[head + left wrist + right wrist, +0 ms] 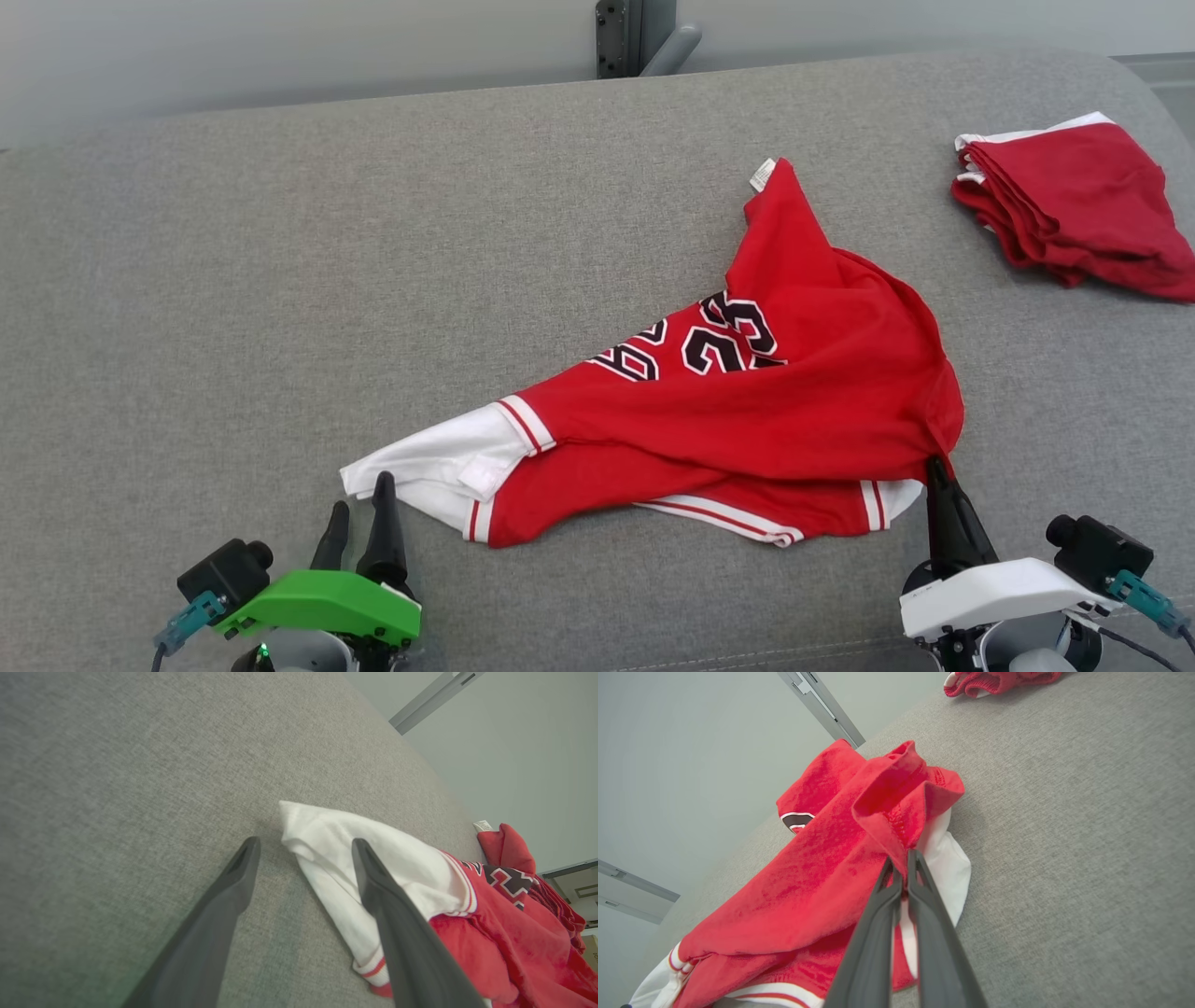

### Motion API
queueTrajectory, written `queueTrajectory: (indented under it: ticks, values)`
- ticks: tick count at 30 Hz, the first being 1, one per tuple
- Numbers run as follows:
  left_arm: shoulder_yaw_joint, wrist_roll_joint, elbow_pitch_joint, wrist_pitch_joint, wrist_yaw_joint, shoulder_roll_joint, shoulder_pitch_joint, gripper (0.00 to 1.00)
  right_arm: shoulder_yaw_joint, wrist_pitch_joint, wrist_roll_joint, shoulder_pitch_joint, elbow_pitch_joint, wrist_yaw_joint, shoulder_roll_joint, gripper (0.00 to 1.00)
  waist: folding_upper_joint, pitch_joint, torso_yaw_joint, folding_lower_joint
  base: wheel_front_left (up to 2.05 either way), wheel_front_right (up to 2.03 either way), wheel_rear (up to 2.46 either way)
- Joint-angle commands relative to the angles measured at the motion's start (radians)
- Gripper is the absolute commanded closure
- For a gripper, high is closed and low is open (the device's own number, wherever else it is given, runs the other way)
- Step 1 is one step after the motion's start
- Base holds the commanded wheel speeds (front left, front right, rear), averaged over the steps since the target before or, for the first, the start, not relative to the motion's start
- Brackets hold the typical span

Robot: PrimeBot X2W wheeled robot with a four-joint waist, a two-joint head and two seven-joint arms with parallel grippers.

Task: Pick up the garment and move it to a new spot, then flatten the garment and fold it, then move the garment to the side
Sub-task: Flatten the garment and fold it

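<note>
Head view: the red shirt (747, 411) is lying crumpled on the grey cushion (280, 280). Left wrist: the left gripper (306, 842) is hanging open at its white sleeve (327, 828). Right wrist: the right gripper (901, 858) is pinching the red hem (896, 812); flattening seems to be starting, calling for a left sleeve grasp.

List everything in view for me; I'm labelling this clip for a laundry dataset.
jersey: one, red with white sleeves and black-and-white numbers, crumpled at the middle of the cushion
folded stack: one, red with white trim, far right of the cushion; number of pieces in it unclear
cushion: one, grey fabric, under everything
wall fixture: one, dark grey, top centre behind the cushion
left pincer: one, dark fingers on a green mount, open at the jersey's white sleeve
right pincer: one, dark fingers on a white mount, shut on the jersey's red edge
</note>
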Motion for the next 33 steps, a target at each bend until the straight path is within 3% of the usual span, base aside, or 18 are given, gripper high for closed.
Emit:
queueTrajectory:
  ticks: [1, 4, 5, 9, 13, 14, 24, 33]
  values:
    - [-0.002, -0.017, 0.022, 0.001, 0.002, 0.003, -0.027, 0.00, 0.005, 0.001, -0.006, -0.008, 0.003, -0.001, -0.002, 1.00, 0.0000, -0.002, -0.003, 0.0000, 0.00, 0.00, 0.00]
    - [-0.006, -0.033, 0.048, -0.009, -0.005, 0.003, -0.046, 0.03, 0.009, 0.001, -0.008, -0.008, 0.003, -0.001, -0.002, 1.00, 0.0000, -0.002, -0.006, 0.0000, 0.00, 0.00, 0.00]
    - [-0.007, -0.037, 0.055, -0.013, -0.007, 0.004, -0.051, 0.16, 0.010, 0.001, -0.009, -0.008, 0.003, -0.001, -0.002, 1.00, 0.0000, -0.003, -0.007, 0.0000, 0.00, 0.00, 0.00]
    - [-0.009, -0.052, 0.081, -0.025, -0.010, 0.004, -0.071, 0.52, 0.012, 0.001, -0.010, -0.008, 0.005, -0.001, -0.002, 1.00, 0.0000, -0.002, -0.008, 0.0000, 0.00, 0.00, 0.00]
    - [-0.008, -0.062, 0.112, -0.033, -0.014, 0.004, -0.092, 0.78, 0.012, 0.001, -0.012, -0.012, 0.005, -0.001, -0.002, 1.00, 0.0000, 0.000, -0.009, 0.0000, 0.00, 0.00, 0.00]
    - [-0.009, -0.064, 0.117, -0.037, -0.017, 0.003, -0.098, 1.00, 0.012, 0.001, -0.013, -0.013, 0.005, -0.001, -0.002, 1.00, 0.0000, 0.000, -0.009, 0.0000, 0.00, 0.00, 0.00]
    - [0.012, -0.078, 0.090, -0.075, -0.042, 0.004, -0.123, 1.00, 0.005, 0.001, -0.020, -0.026, -0.034, -0.001, -0.002, 1.00, 0.0000, -0.005, -0.010, 0.0000, 0.00, 0.00, 0.00]
    - [0.086, -0.064, -0.138, -0.081, -0.057, 0.004, -0.084, 1.00, 0.003, 0.002, 0.024, -0.068, -0.166, 0.000, -0.002, 1.00, 0.0000, -0.036, -0.009, 0.0000, 0.00, 0.00, 0.00]
